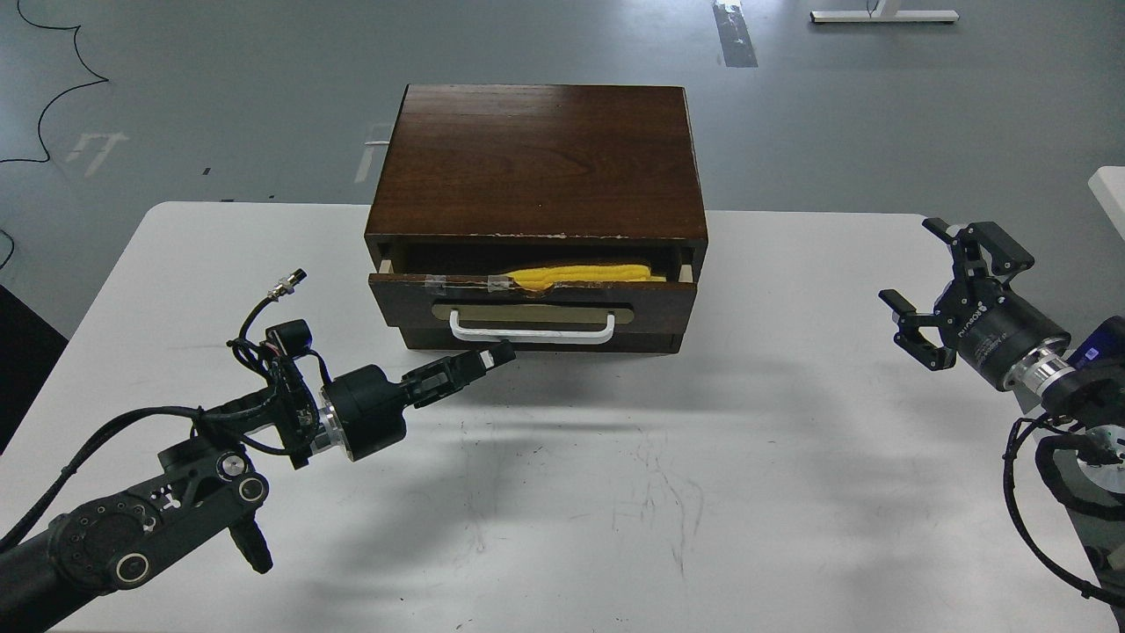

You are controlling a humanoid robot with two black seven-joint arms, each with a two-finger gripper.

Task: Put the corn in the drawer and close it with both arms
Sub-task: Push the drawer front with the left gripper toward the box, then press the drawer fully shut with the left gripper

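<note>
The dark brown drawer (527, 303) stands only a small way out of its wooden cabinet (538, 163). Its white bar handle (532, 330) faces me. The yellow corn (587, 274) lies inside, showing as a strip above the drawer's taped front edge. My left gripper (497, 355) is shut and empty, its tip just below the handle's left part, close to the drawer front. My right gripper (932, 286) is open and empty, well to the right of the cabinet, above the table.
The white table (615, 475) carries the cabinet at its far middle. A loose cable end (286, 286) sticks up from my left wrist. Grey floor lies beyond the table's far edge. A white edge (1109, 198) shows at far right.
</note>
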